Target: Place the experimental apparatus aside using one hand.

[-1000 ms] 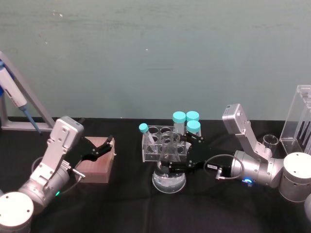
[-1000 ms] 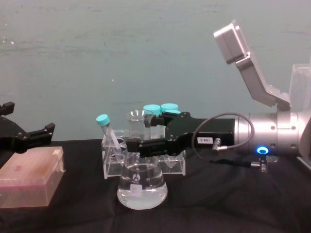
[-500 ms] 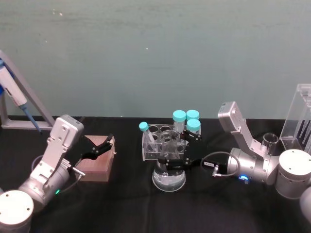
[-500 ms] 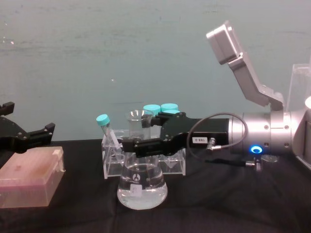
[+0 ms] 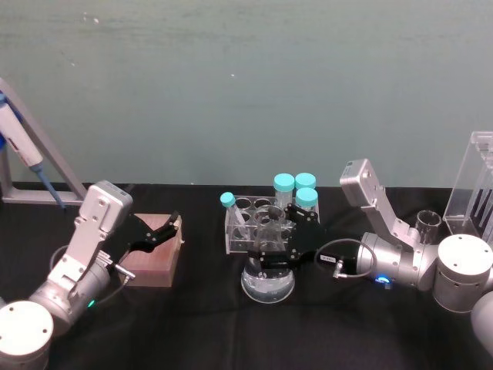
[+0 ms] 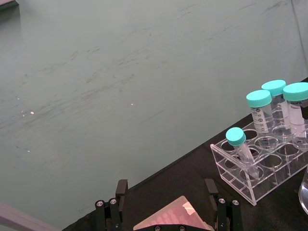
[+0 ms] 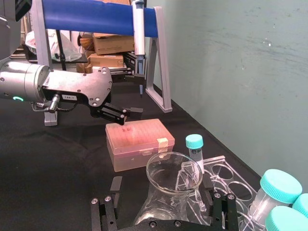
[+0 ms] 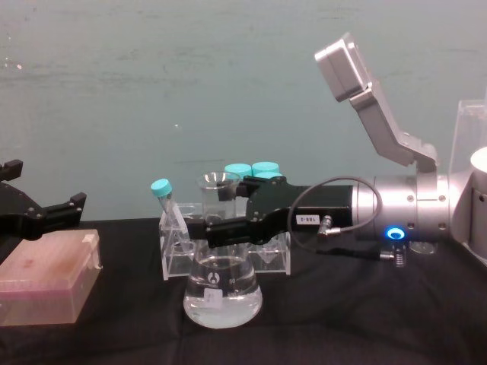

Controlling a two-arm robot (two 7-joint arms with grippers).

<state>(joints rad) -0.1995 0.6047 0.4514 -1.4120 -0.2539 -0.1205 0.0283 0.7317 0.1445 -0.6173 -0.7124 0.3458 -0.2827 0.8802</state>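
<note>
Fingers (image 8: 217,232) of the right gripper (image 5: 269,250), advanced since earlier, straddle the clear conical glass flask's (image 8: 222,293) neck, not visibly clamped; label unreadable.

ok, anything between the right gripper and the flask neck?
Nothing visible. The right gripper already has open fingers either side of the conical flask neck. The tube rack stands close behind it; the left gripper hovers over the pink box.

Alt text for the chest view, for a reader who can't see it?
The right gripper reaches in from the right, its open fingers around the neck of a conical flask of clear liquid, before a clear tube rack. The left gripper hovers open over a pink box.
</note>
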